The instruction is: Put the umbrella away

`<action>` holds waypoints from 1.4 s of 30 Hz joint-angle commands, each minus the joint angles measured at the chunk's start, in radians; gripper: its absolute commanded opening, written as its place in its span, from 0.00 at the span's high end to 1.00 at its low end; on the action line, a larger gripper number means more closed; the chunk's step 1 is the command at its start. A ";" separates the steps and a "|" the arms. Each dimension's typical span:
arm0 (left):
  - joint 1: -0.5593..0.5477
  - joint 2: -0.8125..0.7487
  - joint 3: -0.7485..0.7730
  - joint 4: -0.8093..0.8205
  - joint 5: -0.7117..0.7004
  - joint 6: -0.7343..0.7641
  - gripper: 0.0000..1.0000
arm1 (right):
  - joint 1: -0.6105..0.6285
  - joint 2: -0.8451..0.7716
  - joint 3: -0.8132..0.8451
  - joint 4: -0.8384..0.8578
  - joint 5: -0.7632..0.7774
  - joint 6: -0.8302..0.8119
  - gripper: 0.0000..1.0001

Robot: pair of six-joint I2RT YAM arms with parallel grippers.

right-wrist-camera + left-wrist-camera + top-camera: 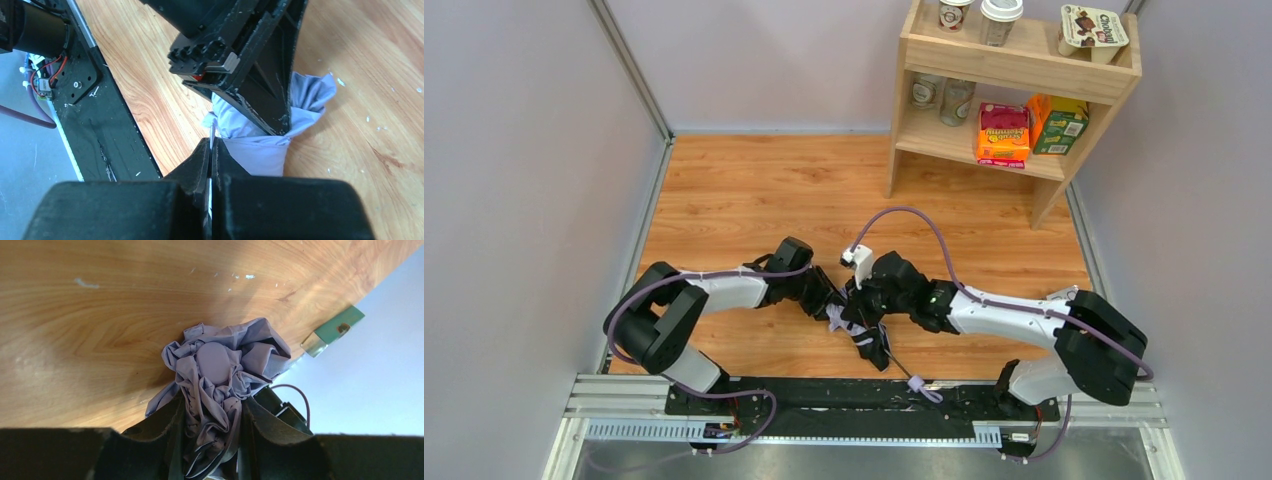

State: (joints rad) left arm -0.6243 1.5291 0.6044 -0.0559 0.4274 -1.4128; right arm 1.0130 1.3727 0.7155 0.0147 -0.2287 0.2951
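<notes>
Gripping the umbrella (215, 360) around its bunched canopy, the left gripper (212, 407) has its two fingers partly apart, with crumpled lavender fabric filling the gap. The right gripper (211, 150) has its fingers pressed together on a thin pale strip of the same fabric at the side of the bundle. The umbrella is folded and rests on the wooden table (744, 190), well apart from the shelf (898, 140), to its near-left, between both grippers.
</notes>
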 commanded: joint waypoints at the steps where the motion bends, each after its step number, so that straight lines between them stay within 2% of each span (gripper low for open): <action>1: 0.038 0.100 -0.044 0.201 -0.026 0.023 1.00 | 0.016 0.009 0.044 0.261 -0.245 0.067 1.00; 4: 0.041 0.109 -0.077 0.241 -0.022 0.020 1.00 | 0.018 0.032 0.016 0.294 -0.270 0.099 1.00; 7: 0.044 0.108 -0.081 0.193 -0.045 0.050 1.00 | 0.022 0.037 -0.011 0.288 -0.281 0.108 1.00; 12: 0.075 0.088 -0.086 0.163 -0.018 0.077 1.00 | 0.021 0.052 -0.080 0.280 -0.192 0.091 1.00; 13: 0.077 0.083 -0.063 0.093 -0.035 0.103 1.00 | 0.021 0.051 -0.094 0.303 -0.155 0.093 1.00; 16: 0.095 0.068 -0.055 0.035 -0.053 0.114 1.00 | 0.047 0.042 -0.082 0.271 -0.046 0.061 1.00; 21: 0.097 0.098 -0.063 0.060 0.020 0.068 1.00 | 0.110 0.069 -0.005 0.170 0.201 -0.048 1.00; 25: 0.097 0.078 -0.066 0.061 0.017 0.044 1.00 | 0.220 0.133 0.025 0.139 0.490 -0.128 1.00; 30: 0.103 0.043 -0.042 -0.038 -0.009 0.050 1.00 | 0.294 0.216 0.021 0.130 0.664 -0.162 1.00; 37: 0.147 0.054 -0.034 -0.078 0.027 0.090 1.00 | 0.354 0.273 0.038 0.065 0.750 -0.195 1.00; 42: 0.163 0.048 -0.011 -0.133 0.024 0.129 1.00 | 0.360 0.321 0.061 0.024 0.655 -0.169 1.00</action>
State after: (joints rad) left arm -0.4931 1.5669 0.5812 -0.0261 0.5640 -1.3190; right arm 1.3617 1.6436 0.7868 0.1570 0.4900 0.1066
